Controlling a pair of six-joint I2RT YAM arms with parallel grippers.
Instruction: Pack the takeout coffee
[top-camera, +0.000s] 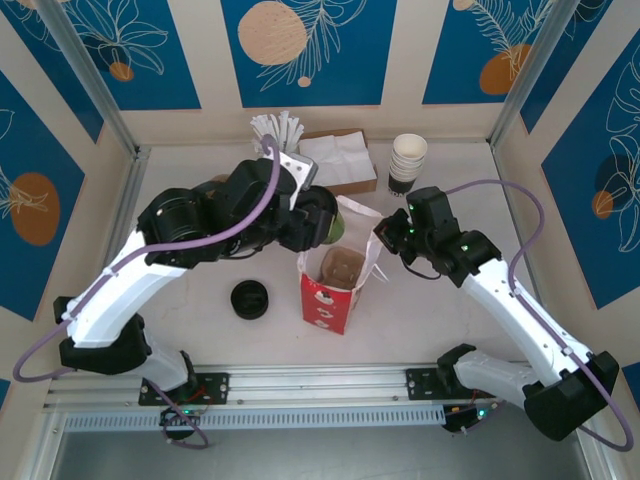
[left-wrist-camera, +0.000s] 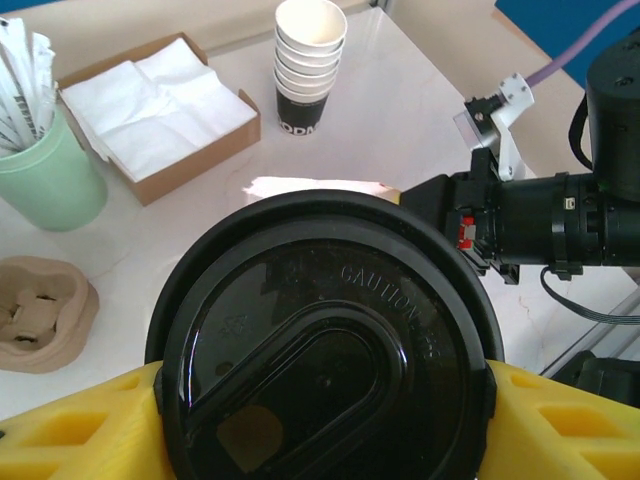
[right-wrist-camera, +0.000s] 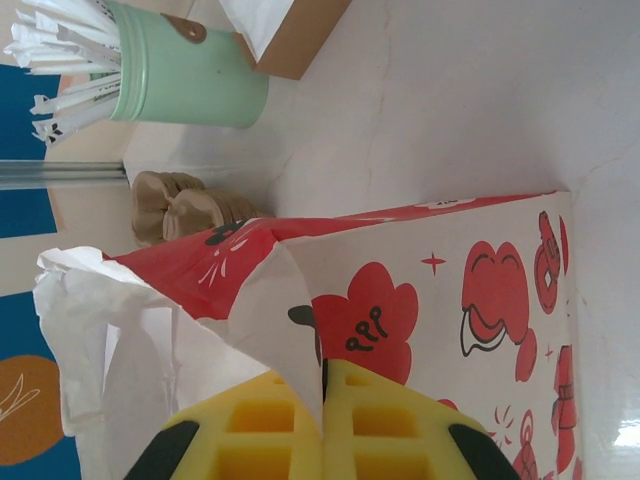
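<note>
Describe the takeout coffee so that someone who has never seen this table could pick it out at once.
Find the red bag mid-table. Just beyond its open mouth, the left gripper holds the coffee. Unlike the stacked white cups and the loose lid, it is olive-green and capped in black.

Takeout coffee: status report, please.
Right jaws pinch red paper bag rim. Left jaws shut on olive-green paper cup with black lid, at bag's mouth, not in. Brown cardboard insert inside.

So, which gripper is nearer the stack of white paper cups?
Right. The right gripper sits just in front of the stack of white paper cups, pinching the red paper bag. The left gripper is further left, holding the olive-green paper cup with a black lid.
</note>
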